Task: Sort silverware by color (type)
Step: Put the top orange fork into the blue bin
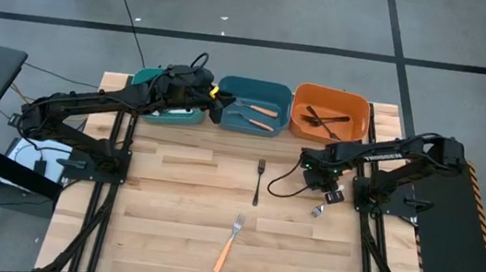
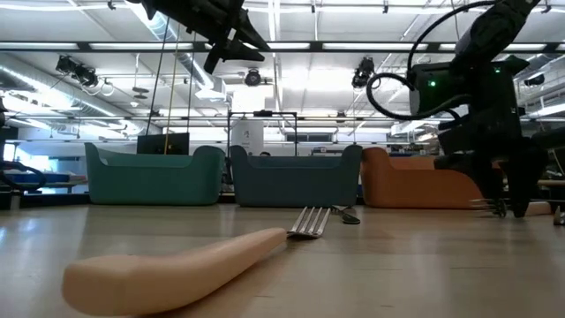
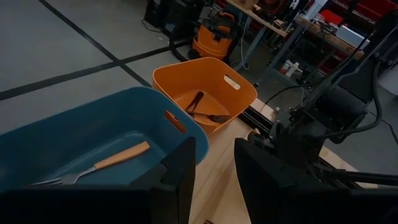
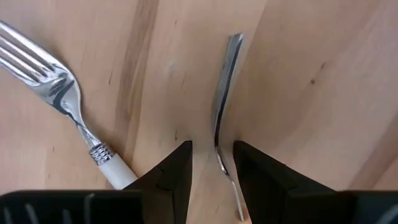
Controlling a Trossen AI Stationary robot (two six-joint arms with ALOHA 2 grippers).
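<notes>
My right gripper (image 1: 325,198) (image 4: 212,163) is low over the table's right part, open. Its fingers stand on either side of an orange-handled fork's thin metal part without clearly touching it. A silver fork with a white handle (image 4: 59,99) lies flat beside it. My left gripper (image 1: 220,105) (image 3: 215,167) hovers open and empty above the blue bin's (image 1: 272,91) left rim. A black fork (image 1: 259,181) lies flat at mid-table. Another orange-handled fork (image 1: 230,242) (image 2: 177,265) lies flat nearer the near edge.
Three bins stand along the far edge. The teal bin (image 1: 150,78) is partly under my left arm. The blue bin (image 3: 74,137) holds orange-handled forks (image 3: 118,155). The orange bin (image 1: 331,99) (image 3: 205,81) holds black forks (image 3: 199,106). Bare wood lies between the forks.
</notes>
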